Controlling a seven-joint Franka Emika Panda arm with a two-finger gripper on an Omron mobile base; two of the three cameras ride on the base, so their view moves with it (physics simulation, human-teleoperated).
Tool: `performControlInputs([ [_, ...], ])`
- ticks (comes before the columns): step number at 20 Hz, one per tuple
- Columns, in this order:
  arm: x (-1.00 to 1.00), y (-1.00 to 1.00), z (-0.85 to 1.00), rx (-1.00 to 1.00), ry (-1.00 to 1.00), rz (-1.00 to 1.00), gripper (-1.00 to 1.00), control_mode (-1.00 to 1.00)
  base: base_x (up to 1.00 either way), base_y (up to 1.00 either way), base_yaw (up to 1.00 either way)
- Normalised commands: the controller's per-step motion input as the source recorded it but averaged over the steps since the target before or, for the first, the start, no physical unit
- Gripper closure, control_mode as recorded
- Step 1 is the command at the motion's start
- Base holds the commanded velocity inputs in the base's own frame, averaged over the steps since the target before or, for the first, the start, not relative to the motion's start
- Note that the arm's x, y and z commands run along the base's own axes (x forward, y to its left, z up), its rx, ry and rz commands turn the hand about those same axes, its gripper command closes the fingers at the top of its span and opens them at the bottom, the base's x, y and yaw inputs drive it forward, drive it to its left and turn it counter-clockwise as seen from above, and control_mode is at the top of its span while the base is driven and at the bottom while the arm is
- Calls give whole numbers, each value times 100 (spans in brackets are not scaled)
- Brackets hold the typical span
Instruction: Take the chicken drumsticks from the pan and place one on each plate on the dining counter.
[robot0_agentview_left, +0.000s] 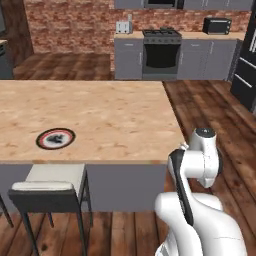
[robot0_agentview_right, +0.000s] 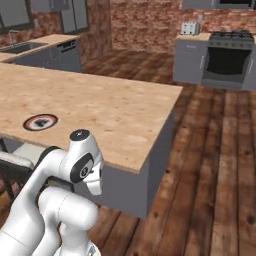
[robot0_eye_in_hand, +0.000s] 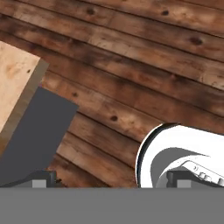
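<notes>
Arm folding low beside counter (robot0_agentview_left: 100, 115) corner, gripper (robot0_eye_in_hand: 111, 178) pointing down at floor (robot0_eye_in_hand: 144, 57), jaws wide, gripping nothing.

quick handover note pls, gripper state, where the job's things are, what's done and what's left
Gripper: open, holding nothing, pointing down at the wood floor beside the dining counter.
Plates: one plate sits on the dining counter near its front edge; its rim colour is red, and something dark on its centre is too small to identify.
The stove stands against the far brick wall; no pan can be made out on it from here.
Done: nothing confirmed.
Left: find the pan, pick up each drumstick, put one on each plate.
</notes>
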Motion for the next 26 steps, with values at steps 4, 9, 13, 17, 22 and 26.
performControlInputs([
  [4, 0, 0, 0, 0, 0, 0, -100, 100, 0, -100, -32],
  [9, 0, 0, 0, 0, 0, 0, -100, 100, 0, -100, -31],
  [13, 0, 0, 0, 0, 0, 0, -100, 100, 47, -100, -18],
  [17, 0, 0, 0, 0, 0, 0, -100, 100, 100, -84, -1],
  [22, 0, 0, 0, 0, 0, 0, -100, 100, 100, -67, 8],
  [26, 0, 0, 0, 0, 0, 0, -100, 100, 100, -66, 17],
])
